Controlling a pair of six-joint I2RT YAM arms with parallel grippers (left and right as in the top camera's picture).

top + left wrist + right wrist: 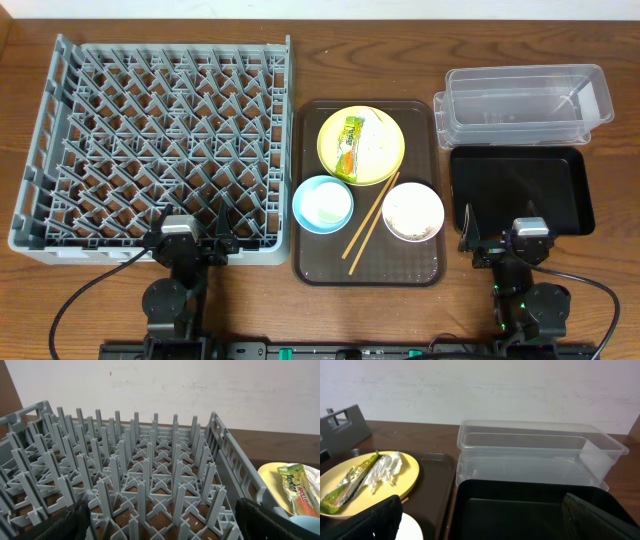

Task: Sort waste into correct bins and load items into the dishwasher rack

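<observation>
Just beside rack (150, 140) edge, brown tray (318, 262)

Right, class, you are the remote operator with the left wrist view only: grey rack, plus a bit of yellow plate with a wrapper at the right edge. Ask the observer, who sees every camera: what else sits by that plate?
Observer: A white bowl sits with it on a brown serving tray, at the near right corner.
Operator: Any chopsticks?
Observer: Yes, wooden chopsticks lie slanted on the tray between the white bowl and a light blue bowl.
Operator: And the bins?
Observer: Right of the tray: a clear tub at the far side, a black tray in front of it.
</observation>
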